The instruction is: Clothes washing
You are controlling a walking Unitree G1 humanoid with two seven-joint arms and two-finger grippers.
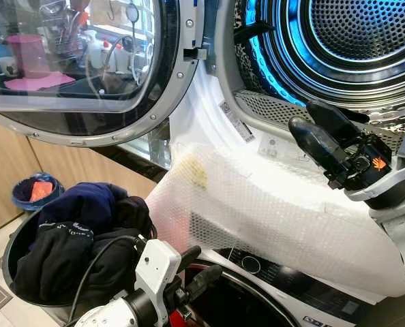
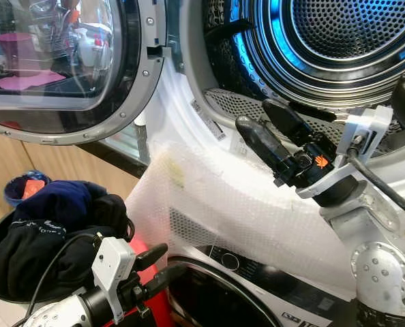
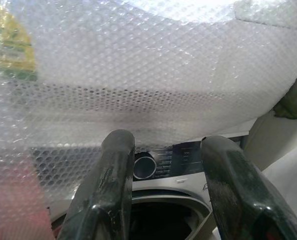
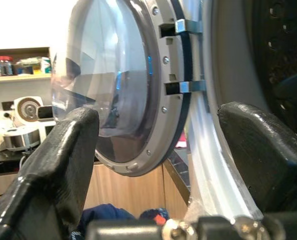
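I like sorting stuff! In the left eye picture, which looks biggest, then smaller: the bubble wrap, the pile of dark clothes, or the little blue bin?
Biggest to smallest, as they look:
1. bubble wrap
2. pile of dark clothes
3. blue bin
The bin stands farther back, so it may look smaller than it really is.

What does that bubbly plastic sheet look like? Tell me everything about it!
The clear bubble-wrap sheet is see-through plastic covered in tiny air bubbles. It drapes slanting from the upper machine's white door rim down over the lower machine's black control panel, which shows through it. A yellowish patch shows near its upper left. The open left gripper sits just below its lower edge.
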